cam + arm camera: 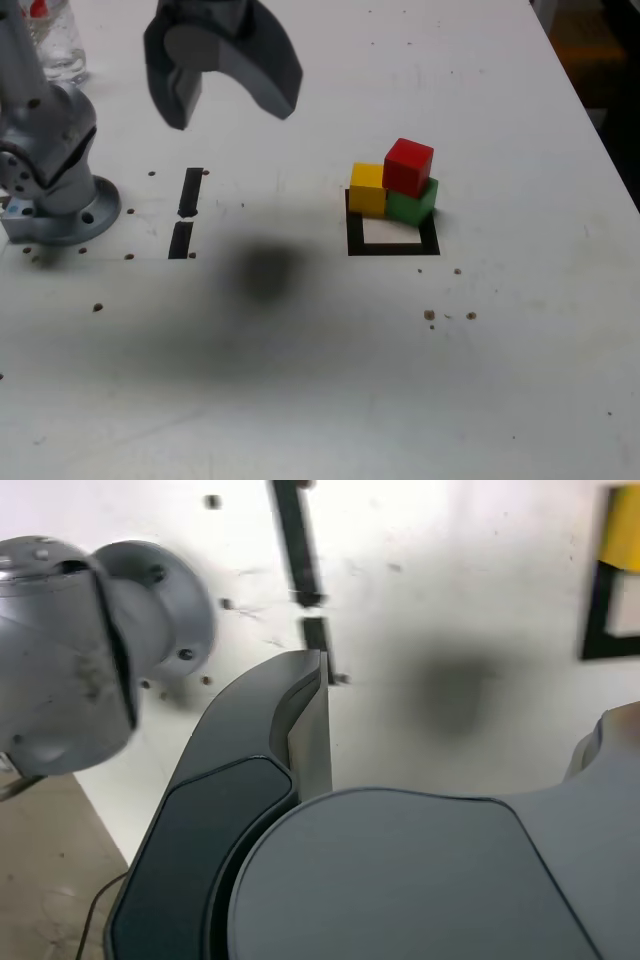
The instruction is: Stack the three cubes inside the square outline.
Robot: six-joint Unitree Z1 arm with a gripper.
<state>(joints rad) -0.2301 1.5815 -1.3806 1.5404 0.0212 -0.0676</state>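
Note:
In the exterior view the yellow cube (367, 188) and the green cube (414, 207) sit side by side on the far edge of the square outline (392, 247). The red cube (408, 166) rests on the green one, reaching slightly toward the yellow. My gripper (232, 112) hangs high above the table, well to the exterior view's left of the cubes, open and holding nothing. In the wrist view the gripper (460, 720) shows its spread fingers (300, 715), with a slice of the yellow cube (622, 530) and the square outline (598, 615) at the picture's edge.
Two short black tape strips (188, 210) lie between the arm's base (60, 200) and the cubes. A clear bottle (55, 40) stands at the far corner on the exterior view's left. Small dark specks dot the white table (320, 380).

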